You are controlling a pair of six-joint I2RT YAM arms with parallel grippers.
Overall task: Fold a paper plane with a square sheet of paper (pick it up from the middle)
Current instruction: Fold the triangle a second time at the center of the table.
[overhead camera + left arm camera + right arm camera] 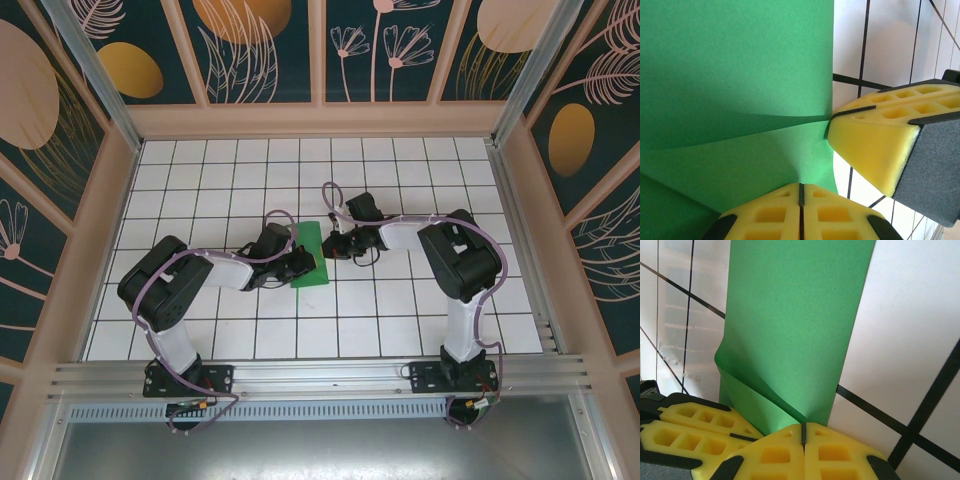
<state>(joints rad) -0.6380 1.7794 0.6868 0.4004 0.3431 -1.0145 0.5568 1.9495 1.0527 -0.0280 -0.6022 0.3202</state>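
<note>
The square sheet of paper (pixel 308 276) is green and lies folded into a narrow strip at the middle of the tiled table (pixel 400 320). My left gripper (pixel 304 262) comes in from the left and my right gripper (pixel 328 243) from the right. They meet at the strip's right edge. In the left wrist view the left gripper (pixel 801 186) is shut on the paper (pixel 740 75), and the right gripper's yellow fingers (pixel 875 145) touch the edge where the creases converge. In the right wrist view the right gripper (pixel 803 425) is shut where two lifted layers of paper (pixel 795 315) meet. The left fingers (pixel 695 427) sit close beside.
White tiles with black grid lines surround the paper on all sides. Wooden walls (pixel 320 118) with patterned panels enclose the table at the back and sides. An aluminium rail (pixel 320 375) carrying both arm bases runs along the near edge.
</note>
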